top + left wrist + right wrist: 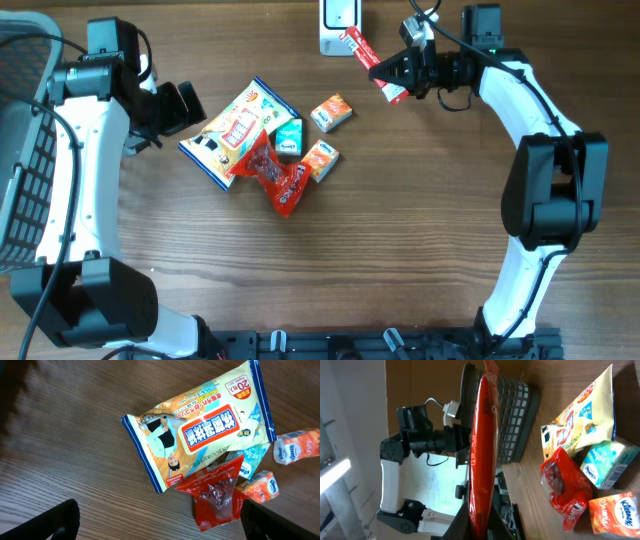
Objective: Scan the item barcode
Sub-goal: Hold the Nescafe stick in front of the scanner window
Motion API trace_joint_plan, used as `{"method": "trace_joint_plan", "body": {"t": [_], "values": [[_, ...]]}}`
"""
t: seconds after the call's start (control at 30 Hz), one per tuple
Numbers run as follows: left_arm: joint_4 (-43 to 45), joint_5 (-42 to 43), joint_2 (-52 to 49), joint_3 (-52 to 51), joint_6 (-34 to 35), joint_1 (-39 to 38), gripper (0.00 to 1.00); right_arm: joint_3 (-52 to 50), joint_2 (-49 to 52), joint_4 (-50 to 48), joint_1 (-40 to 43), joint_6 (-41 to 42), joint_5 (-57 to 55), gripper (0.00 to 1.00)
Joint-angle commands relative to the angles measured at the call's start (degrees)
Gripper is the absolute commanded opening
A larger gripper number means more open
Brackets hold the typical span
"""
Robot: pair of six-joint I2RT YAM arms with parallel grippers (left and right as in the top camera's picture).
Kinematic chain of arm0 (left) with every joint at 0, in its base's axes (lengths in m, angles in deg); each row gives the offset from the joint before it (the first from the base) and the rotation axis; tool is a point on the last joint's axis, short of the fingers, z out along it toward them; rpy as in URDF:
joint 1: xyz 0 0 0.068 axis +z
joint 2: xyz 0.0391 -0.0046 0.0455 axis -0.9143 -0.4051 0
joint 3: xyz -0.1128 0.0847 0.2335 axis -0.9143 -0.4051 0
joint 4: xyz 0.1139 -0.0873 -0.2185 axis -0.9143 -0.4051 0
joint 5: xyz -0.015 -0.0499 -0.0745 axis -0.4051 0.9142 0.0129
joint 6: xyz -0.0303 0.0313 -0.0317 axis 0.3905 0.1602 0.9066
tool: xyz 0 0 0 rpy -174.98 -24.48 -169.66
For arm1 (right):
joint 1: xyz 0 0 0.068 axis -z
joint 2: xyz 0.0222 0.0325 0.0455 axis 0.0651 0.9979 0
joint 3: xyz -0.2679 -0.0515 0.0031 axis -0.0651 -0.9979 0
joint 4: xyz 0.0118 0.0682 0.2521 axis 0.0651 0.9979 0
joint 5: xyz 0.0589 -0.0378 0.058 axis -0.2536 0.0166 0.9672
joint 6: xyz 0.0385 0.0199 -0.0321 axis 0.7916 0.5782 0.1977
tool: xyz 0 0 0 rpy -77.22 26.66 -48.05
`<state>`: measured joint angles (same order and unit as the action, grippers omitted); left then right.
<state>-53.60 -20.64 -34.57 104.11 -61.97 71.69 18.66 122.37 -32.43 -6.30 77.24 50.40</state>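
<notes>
- "kleenex" on the orange tissue pack point(615, 512)
- "20" in a red circle on the wet wipes pack point(200, 435), upside down in the left wrist view

Top edge cuts off the scanner point(340, 27).

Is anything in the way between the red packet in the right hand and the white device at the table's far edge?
Nothing visible. The right hand holds the red packet with its end right beside the white device; the other packets lie apart, mid-table.
</notes>
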Motion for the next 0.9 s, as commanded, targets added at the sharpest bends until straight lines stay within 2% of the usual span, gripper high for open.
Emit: {"method": "trace_joint_plan", "body": {"t": [0.0, 0.77, 0.87], "values": [[0.0, -0.6, -0.5, -0.4, 0.5, 0.2, 1.0, 0.5, -1.7, -0.9, -0.2, 0.3, 3.7, 0.04], [0.0, -0.6, -0.5, -0.4, 0.5, 0.2, 1.0, 0.5, -1.7, -2.9, -0.8, 0.4, 3.5, 0.04], [0.0, -0.6, -0.5, -0.4, 0.5, 0.2, 1.0, 0.5, -1.7, -5.0, -1.4, 2.7, 3.3, 0.04]]}}
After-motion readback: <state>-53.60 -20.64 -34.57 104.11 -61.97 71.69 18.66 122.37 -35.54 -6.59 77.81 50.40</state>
